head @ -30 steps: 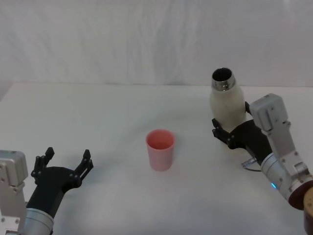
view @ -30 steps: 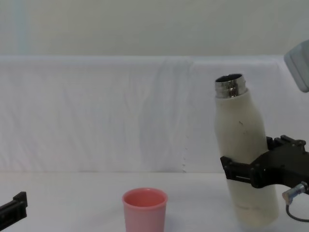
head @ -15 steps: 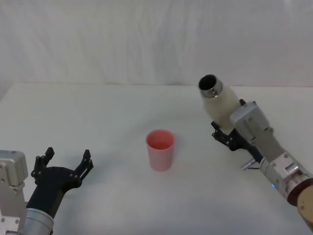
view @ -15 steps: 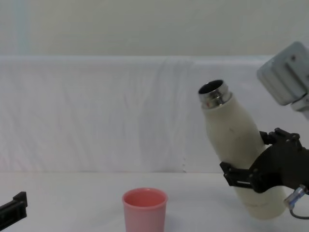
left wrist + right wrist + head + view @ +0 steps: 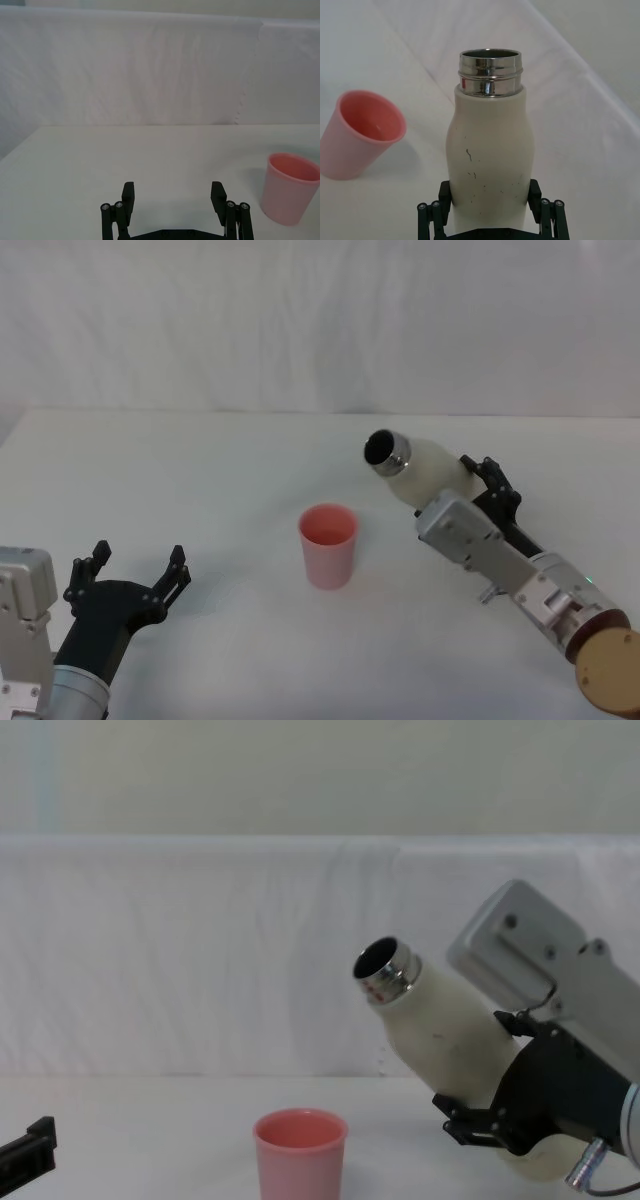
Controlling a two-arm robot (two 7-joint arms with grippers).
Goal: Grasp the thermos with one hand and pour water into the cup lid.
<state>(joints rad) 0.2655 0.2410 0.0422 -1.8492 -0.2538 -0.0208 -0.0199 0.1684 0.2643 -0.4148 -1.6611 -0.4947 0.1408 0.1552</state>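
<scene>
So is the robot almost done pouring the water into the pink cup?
Not yet. Done: the right gripper has grasped the thermos and lifted it off the table. In hand: the thermos is tilted, its open neck leaning toward the cup lid but off to the side of it, and no water is visible coming out. Left: bring the neck over the cup and pour. The left gripper rests open, apart.

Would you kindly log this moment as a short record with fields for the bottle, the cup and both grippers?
thermos: lifted off the table, tilted with its open steel neck toward the cup lid, not yet over it
cup lid: upright on the table, nothing visibly pouring in
right gripper: shut on the thermos's lower body
left gripper: open, low at the table's left, holding nothing
</scene>
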